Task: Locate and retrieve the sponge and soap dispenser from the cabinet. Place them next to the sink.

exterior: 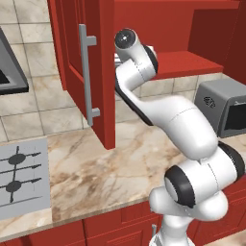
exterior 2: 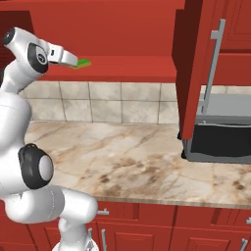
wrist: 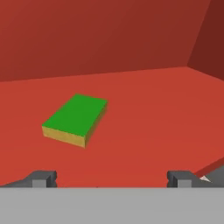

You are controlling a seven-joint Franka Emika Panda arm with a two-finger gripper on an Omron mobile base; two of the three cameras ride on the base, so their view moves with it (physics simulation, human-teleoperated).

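Gripper [wrist: 112,179] spread wide, arm reaching into cabinet [exterior 2: 147,68], sponge [wrist: 75,120] ahead

arm raised high, hand [wrist: 112,178] spread wide, holding nothing.

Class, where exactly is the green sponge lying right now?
The sponge lies flat on the red cabinet shelf, left of centre in the hand view, just ahead of the open gripper.

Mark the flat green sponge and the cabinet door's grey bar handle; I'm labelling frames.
Flat green sponge [wrist: 75,114], hand view, green top face.
Grey bar handle [exterior: 86,72], left base view, mid-bar.
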